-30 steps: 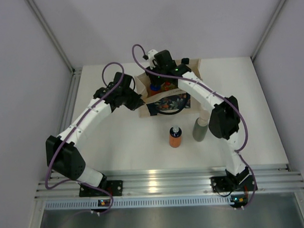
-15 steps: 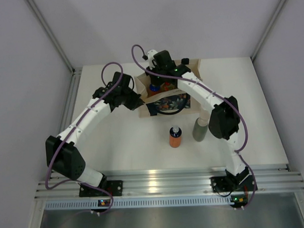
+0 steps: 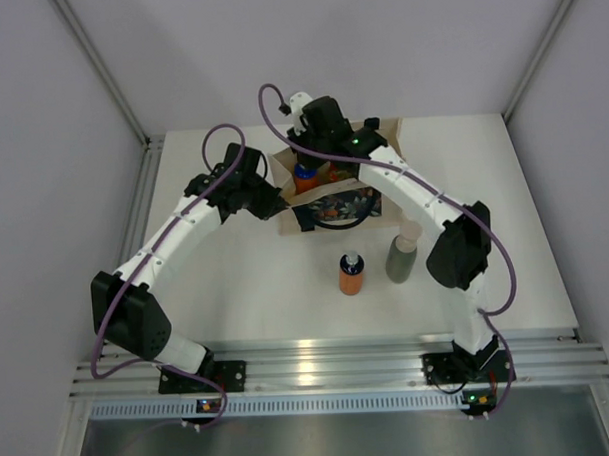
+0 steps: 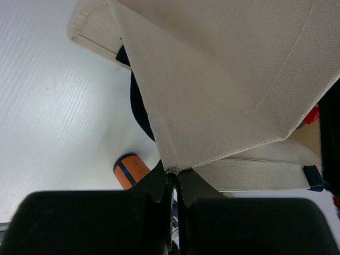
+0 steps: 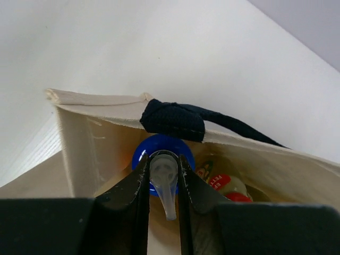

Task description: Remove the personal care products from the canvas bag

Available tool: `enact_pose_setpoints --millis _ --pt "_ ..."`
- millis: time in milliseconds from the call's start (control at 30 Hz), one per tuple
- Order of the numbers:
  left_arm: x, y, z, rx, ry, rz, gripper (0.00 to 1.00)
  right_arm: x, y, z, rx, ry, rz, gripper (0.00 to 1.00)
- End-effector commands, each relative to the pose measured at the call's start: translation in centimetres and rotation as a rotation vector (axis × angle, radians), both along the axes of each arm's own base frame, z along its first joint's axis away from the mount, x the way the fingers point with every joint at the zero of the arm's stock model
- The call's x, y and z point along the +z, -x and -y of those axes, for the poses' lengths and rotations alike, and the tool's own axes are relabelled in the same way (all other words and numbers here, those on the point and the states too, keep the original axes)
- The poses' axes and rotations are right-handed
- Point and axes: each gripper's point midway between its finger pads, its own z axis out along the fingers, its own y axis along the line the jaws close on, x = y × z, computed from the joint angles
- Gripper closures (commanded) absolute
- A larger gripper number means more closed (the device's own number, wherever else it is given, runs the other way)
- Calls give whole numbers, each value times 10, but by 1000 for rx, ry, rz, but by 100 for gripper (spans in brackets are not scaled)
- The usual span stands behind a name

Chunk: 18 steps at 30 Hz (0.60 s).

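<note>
The canvas bag stands open at the back middle of the table. My left gripper is shut on its near-left corner; the left wrist view shows the jaws pinching the canvas seam. My right gripper is over the bag's left end, shut on the white pump top of an orange bottle with a blue collar, seen from above in the right wrist view. A second orange bottle and the grey-green bottle stand on the table in front of the bag. A red-capped bottle lies inside the bag.
The bag's black handle drapes over the rim just beyond the held bottle. Another handle loop hangs at the bag's front. Metal rails run along the near edge, and grey walls close in both sides.
My right gripper has risen and shifted slightly left with the orange bottle, which now shows higher in the bag's mouth. The right elbow swung right. The left arm stayed put.
</note>
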Motion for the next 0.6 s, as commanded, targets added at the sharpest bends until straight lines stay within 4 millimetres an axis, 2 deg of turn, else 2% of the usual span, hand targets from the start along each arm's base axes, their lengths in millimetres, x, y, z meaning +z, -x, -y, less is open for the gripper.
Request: enact_pose_setpoints --millis 0,233,567 --pt "6 6 14 -58 51 -25 100 122 14 10 -27 -179 208 100" --pt "5 6 13 -53 52 -29 100 167 38 24 -28 -233 261 100" --pt "2 7 12 -45 47 -37 100 208 75 49 -13 -253 286 100"
